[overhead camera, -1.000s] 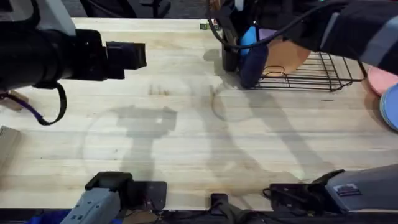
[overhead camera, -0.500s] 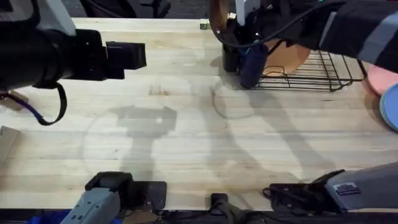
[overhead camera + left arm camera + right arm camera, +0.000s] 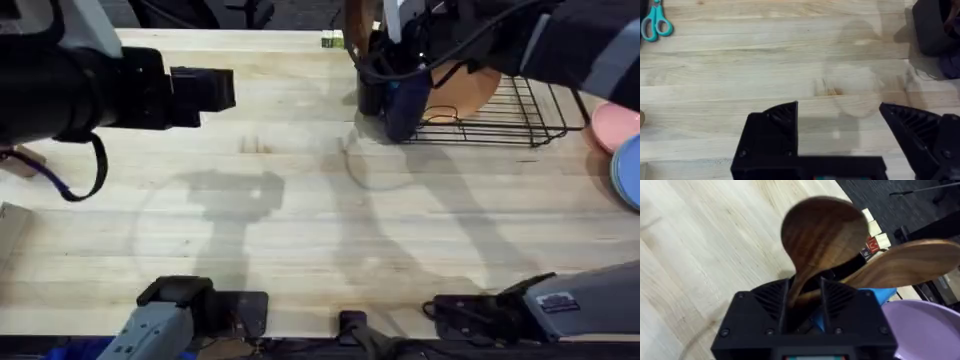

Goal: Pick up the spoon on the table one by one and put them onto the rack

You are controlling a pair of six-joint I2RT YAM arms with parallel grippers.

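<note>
My right gripper [image 3: 802,295] is opening around the neck of a brown wooden spoon [image 3: 822,235], whose dark round bowl sticks out past the fingers. A second wooden spoon [image 3: 910,262] lies just behind it. Overhead, the right gripper [image 3: 390,48] hovers at the left end of the black wire rack [image 3: 510,118], above the black utensil cup [image 3: 370,97], and the first spoon [image 3: 352,22] shows at its left side. My left gripper [image 3: 205,90] hangs open over the table [image 3: 300,230] at the far left; its fingers [image 3: 772,130] hold nothing.
A tan plate [image 3: 468,90] stands in the rack. Pink [image 3: 612,125] and blue [image 3: 630,170] plates lie at the right edge. Teal scissors [image 3: 655,22] lie on the table in the left wrist view. A dark blue object [image 3: 405,100] sits beside the cup.
The right gripper with the spoon has come down slightly over the utensil cup. The left arm has not moved.
</note>
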